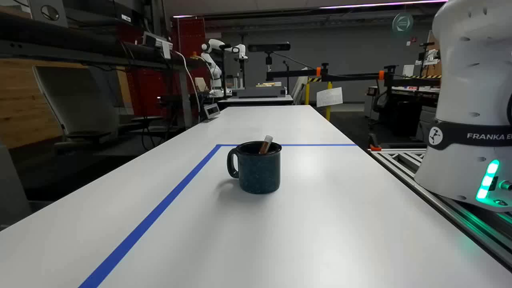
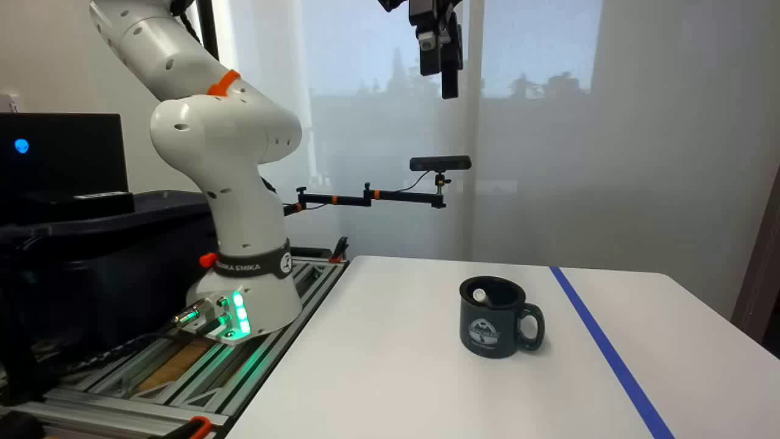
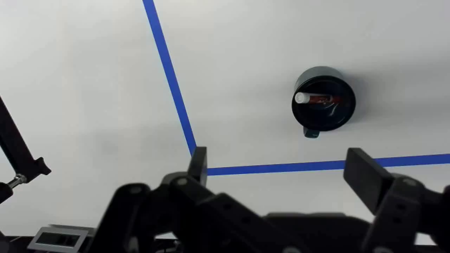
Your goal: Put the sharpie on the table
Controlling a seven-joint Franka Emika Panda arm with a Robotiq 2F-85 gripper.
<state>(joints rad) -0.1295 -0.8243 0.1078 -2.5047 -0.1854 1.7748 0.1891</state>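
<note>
Sharpie (image 3: 318, 99) is found inside the mug (image 1: 259, 172), sitting at a tilt, for your record. The room about you is dim in an exterior view, ending at a dark gray wall (image 1: 352, 56) with red panels (image 1: 194, 36) off to a side; in an exterior view a pale screen (image 2: 670, 152) stands behind the table (image 2: 365, 378), faint treetop shapes (image 2: 530, 86) visible through its upper part. Your table is long, white and flat, with soft glare on the surface. Your arm (image 2: 225, 134) is mounted on a metal frame (image 2: 134, 406) beside one long edge, green lights (image 2: 241, 312) lit low on it. Blue tape (image 1: 161, 208) crosses the table and turns a corner; the mug stands within that angle, apart from the tape. A gray chair (image 1: 76, 100) stands on the side opposite your arm. Your gripper (image 3: 277, 161) hangs over the table, well apart from the mug; its fingers (image 3: 367, 177) are spread wide, tape and table surface visible between them. A small device (image 1: 212, 111) is at the table's edge. The mug is dark blue and upright, handle (image 1: 230, 163) toward the tape, a white emblem (image 2: 483, 331) on its side. In an exterior view the sharpie's white end (image 1: 268, 139) shows above the rim, the reddish body sloping down inside.
</note>
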